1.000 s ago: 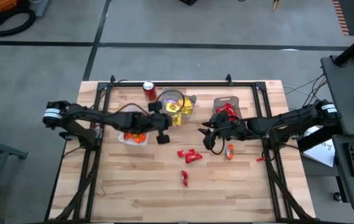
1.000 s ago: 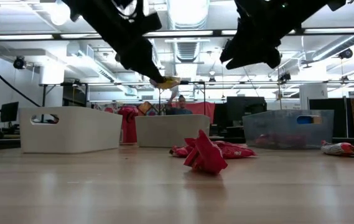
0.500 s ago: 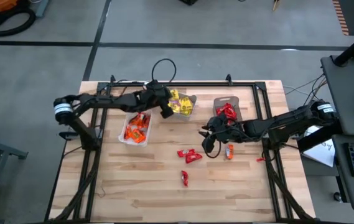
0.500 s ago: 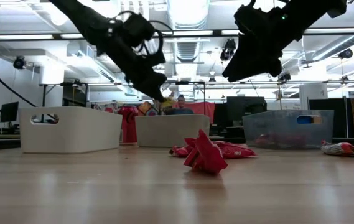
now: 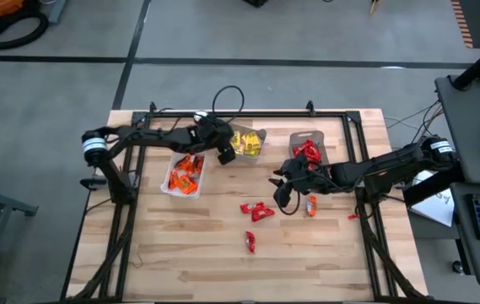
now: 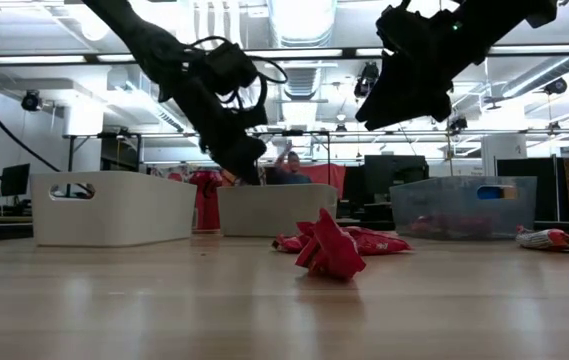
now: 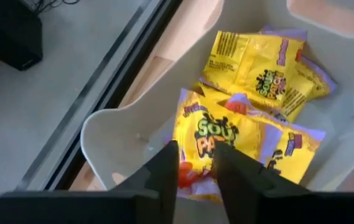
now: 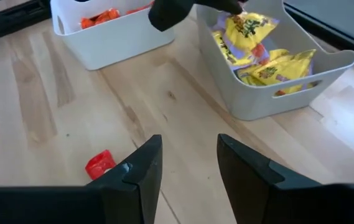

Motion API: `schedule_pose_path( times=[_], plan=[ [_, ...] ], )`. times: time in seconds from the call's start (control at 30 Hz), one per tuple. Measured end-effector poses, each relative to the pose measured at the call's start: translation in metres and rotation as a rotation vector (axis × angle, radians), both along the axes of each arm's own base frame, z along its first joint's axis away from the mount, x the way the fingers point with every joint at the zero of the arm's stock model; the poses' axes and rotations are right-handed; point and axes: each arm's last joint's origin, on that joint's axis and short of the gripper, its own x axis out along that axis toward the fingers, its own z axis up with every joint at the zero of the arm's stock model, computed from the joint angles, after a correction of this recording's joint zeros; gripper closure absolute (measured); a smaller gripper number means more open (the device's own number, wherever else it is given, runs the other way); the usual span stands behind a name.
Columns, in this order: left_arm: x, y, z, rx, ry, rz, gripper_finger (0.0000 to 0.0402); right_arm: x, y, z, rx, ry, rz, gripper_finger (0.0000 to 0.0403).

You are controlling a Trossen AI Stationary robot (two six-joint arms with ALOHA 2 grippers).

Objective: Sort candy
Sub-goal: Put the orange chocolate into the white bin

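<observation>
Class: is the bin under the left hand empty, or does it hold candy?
It holds candy: yellow packets lie inside the white bin, below the left hand.

Left arm extends from the left edge toward the rear centre of the tabletop, wrist angled downward; left gripper (image 5: 225,153) has its fingers (image 7: 158,180) parted by a narrow gap. Right arm reaches in from the right edge, held above the tabletop; right gripper (image 5: 280,191) has its fingers (image 8: 136,174) spread apart, nothing between them.
</observation>
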Motion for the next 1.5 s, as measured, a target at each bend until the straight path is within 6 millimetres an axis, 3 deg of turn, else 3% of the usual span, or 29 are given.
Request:
schedule_pose_path(
  times=[0.2,0.4,0.6,0.73,0.83,1.0,1.13,1.27,1.5],
  plan=[
    [-0.002,-0.018,0.021,0.001,-0.055,-0.024,0.0272,-0.002,0.0,0.015,-0.07,-0.037,0.051,0.0263],
    [-0.009,-0.066,0.052,-0.001,-0.145,-0.144,0.026,-0.005,-0.004,0.069,-0.232,-0.174,0.059,0.0276],
    [-0.032,-0.11,0.086,-0.011,-0.183,-0.272,0.026,-0.015,-0.005,0.086,-0.287,-0.198,0.092,0.0289],
    [-0.052,-0.133,0.098,-0.039,-0.252,-0.327,0.026,-0.026,-0.007,0.082,-0.188,-0.147,0.043,0.0296],
    [-0.065,-0.147,0.089,-0.067,-0.324,-0.36,0.026,-0.031,-0.004,0.072,-0.044,-0.101,-0.001,0.0302],
    [-0.083,-0.166,0.071,-0.144,-0.414,-0.395,0.026,-0.019,0.023,0.063,0.227,-0.116,0.212,0.031],
    [-0.091,-0.174,0.073,-0.192,-0.431,-0.405,0.026,-0.012,0.039,0.064,0.316,-0.06,0.294,0.0311],
    [-0.095,-0.18,0.085,-0.23,-0.445,-0.408,0.026,-0.018,0.038,0.067,0.371,0.126,0.176,0.0311],
    [-0.093,-0.188,0.08,-0.252,-0.411,-0.423,0.026,-0.035,0.035,0.055,0.505,0.367,-0.117,0.0314]
  ],
)
